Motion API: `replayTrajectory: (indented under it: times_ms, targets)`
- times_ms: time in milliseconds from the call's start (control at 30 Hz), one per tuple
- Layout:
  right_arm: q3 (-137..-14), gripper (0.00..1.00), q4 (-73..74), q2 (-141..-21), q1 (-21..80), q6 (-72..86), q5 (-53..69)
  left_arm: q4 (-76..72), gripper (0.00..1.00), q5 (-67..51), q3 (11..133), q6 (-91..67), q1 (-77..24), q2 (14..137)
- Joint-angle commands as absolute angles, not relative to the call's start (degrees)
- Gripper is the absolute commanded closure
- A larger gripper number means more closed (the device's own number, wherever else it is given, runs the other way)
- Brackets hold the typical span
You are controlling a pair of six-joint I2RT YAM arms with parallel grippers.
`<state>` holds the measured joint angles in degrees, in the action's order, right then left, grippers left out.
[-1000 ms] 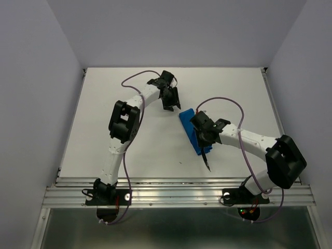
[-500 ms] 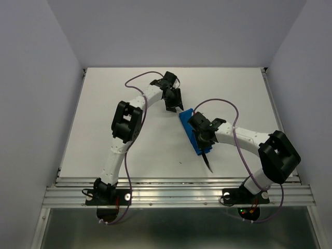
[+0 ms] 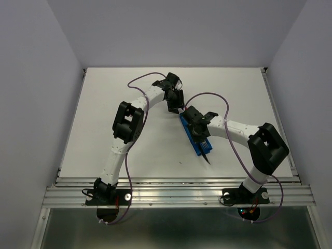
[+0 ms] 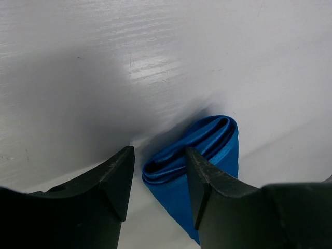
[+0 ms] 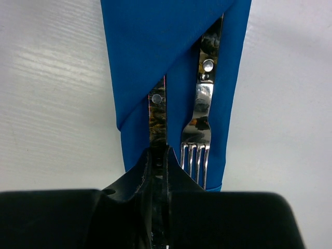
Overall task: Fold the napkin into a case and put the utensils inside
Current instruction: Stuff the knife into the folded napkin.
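Plenty of bare white tabletop [image 4: 155,52] can be found beyond the left pincer [image 4: 158,153]; right under its spread fingers, the way's blocked by the folded bright blue cloth case [image 4: 218,140].

The white counter [image 3: 104,114] bears the folded blue case [image 4: 210,140], one end just ahead of the left jaws, the other beneath the right jaws.

Right gripper [image 5: 158,155], clamped on the knife [image 5: 157,111], has advanced along the case [image 5: 155,41] toward its far end, so less of the knife protrudes at the near end. Left gripper [image 3: 175,104] has shifted slightly closer to the case's far end.
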<state>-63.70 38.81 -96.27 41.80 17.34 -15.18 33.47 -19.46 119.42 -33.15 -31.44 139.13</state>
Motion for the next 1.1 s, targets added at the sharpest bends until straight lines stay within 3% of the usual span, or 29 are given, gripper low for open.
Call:
replayTrajectory:
  times_ms: [0, 733, 967, 1067]
  targets:
    - [-66.62, 0.99, 36.74, -97.56, 42.10, 14.94, -17.67, 34.01, 0.46, -20.48, 121.20, -31.29, -31.73, 138.69]
    - [-67.85, 0.99, 26.98, -100.37, 41.57, 12.22, -21.80, 33.22, 0.46, -20.48, 117.69, -30.67, -31.99, 137.20]
    - [-66.19, 0.77, 26.37, -99.06, 41.57, 12.92, -20.92, 33.14, 0.46, -20.13, 116.98, -30.59, -32.08, 136.49]
    - [-64.69, 0.73, 25.93, -97.30, 41.57, 13.53, -20.48, 33.05, 0.46, -20.13, 116.72, -30.59, -32.25, 136.58]
